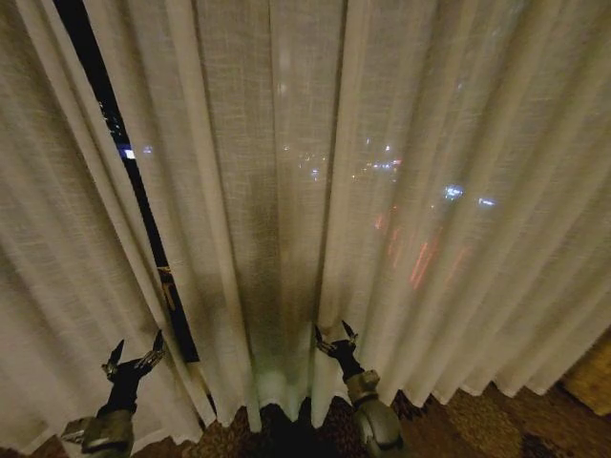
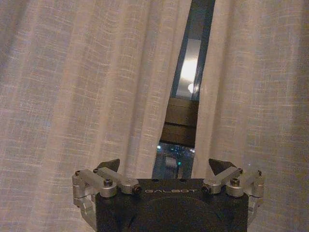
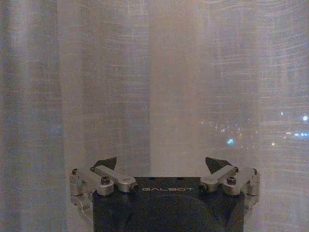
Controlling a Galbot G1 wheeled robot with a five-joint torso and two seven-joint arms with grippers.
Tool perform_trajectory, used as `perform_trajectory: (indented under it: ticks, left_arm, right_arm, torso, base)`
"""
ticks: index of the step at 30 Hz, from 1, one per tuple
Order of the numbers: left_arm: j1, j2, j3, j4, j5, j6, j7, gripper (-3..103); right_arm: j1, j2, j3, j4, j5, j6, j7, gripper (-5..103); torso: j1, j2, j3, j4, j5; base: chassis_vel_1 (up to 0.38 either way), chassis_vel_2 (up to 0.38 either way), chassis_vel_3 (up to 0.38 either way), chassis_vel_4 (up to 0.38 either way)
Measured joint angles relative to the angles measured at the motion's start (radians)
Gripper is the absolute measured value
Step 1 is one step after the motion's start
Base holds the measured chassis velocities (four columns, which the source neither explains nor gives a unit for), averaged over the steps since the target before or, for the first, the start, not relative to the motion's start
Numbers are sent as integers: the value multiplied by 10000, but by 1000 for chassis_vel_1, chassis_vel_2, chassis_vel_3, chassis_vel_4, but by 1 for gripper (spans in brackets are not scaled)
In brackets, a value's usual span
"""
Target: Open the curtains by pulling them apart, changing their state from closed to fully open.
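We take the dark gap (image 1: 143,200) between the two panels as our landmark: a narrow slit that runs from the upper left of the head view down toward the floor, leaning slightly rightward as it descends.

Left of the gap hangs the left curtain panel (image 1: 48,267), its pleats running top to bottom, long axis vertical, hem reaching the floor. Our left gripper (image 1: 134,361) sits low, just left of the gap's lower end and close to that panel's inner edge. Its fingers are spread apart and hold nothing; from the left wrist view the left gripper (image 2: 166,169) faces the slit directly, with fabric on both sides and a dark window frame (image 2: 181,123) showing through.

Right of the gap, the right curtain panel (image 1: 401,191) spreads wide across the window, its folds also vertical and fanning a little toward the hem, with city lights (image 1: 382,167) glowing through the sheer weave. Our right gripper (image 1: 336,338) is well to the right of the gap, low against this panel's pleats, fingers released and empty. From the right wrist view the right gripper (image 3: 164,169) faces unbroken fabric.

Patterned carpet (image 1: 477,420) lies below the hem, right of the gap.
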Motion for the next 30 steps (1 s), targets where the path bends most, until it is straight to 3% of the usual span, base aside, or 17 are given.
perform_trajectory:
  ticks: [14, 24, 26, 28, 30]
  left_arm:
    - [0, 0, 0, 0, 0, 0, 0, 100]
    - [0, 0, 0, 0, 0, -1, 0, 100]
    - [0, 0, 0, 0, 0, 0, 0, 100]
    - [0, 0, 0, 0, 0, 0, 0, 100]
    - [0, 0, 0, 0, 0, 0, 0, 100]
  right_arm:
    - [1818, -17, 374, -1510, 498, -328, 668, 100]
    - [2512, -45, 0, -2326, 581, -389, 761, 103]
    - [2520, -44, -37, -2349, 682, -269, 673, 94]
    - [2502, -56, -43, -2343, 698, -233, 647, 94]
    - [2437, -107, -40, -2282, 710, -190, 611, 84]
  torso:
    - [-2, 0, -1, 1, 1]
    - [-3, 1, -1, 1, 1]
    - [-3, 1, -1, 1, 0]
    - [-3, 2, -1, 2, 1]
    - [-3, 2, -1, 1, 1]
  base:
    - [0, 0, 0, 0]
    - [0, 0, 0, 0]
    - [0, 0, 0, 0]
    - [0, 0, 0, 0]
    - [0, 0, 0, 0]
